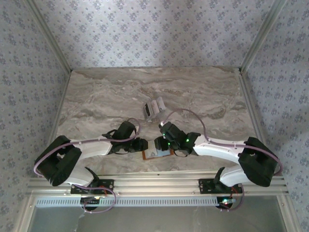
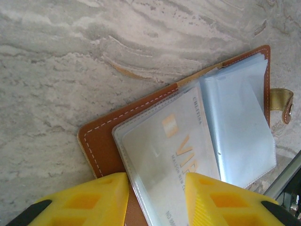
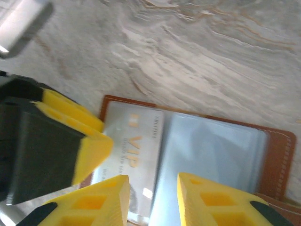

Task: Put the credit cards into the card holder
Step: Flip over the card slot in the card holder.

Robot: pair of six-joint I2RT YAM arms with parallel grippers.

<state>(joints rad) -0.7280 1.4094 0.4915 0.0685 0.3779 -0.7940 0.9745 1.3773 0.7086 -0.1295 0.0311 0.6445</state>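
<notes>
The card holder (image 1: 157, 155) lies open near the table's front edge, tan-brown leather with clear grey-blue pockets (image 2: 240, 132). A white card printed VIP (image 2: 181, 150) sits inside its left pocket (image 3: 134, 141). The other credit cards (image 1: 154, 108), white with one dark, lie in a cluster farther back and show blurred in the right wrist view (image 3: 21, 21). My left gripper (image 2: 157, 193) is open, its yellow fingers straddling the pocket with the VIP card. My right gripper (image 3: 153, 193) is open just above the holder's middle fold, facing the left gripper's fingers (image 3: 89, 141). The two meet over the holder (image 1: 153, 145).
The holder's clasp tab (image 2: 282, 103) sticks out at its right side. A metal rail (image 1: 154, 181) runs along the front edge just in front of the holder. Patterned walls enclose the marble table (image 1: 154, 87) on three sides.
</notes>
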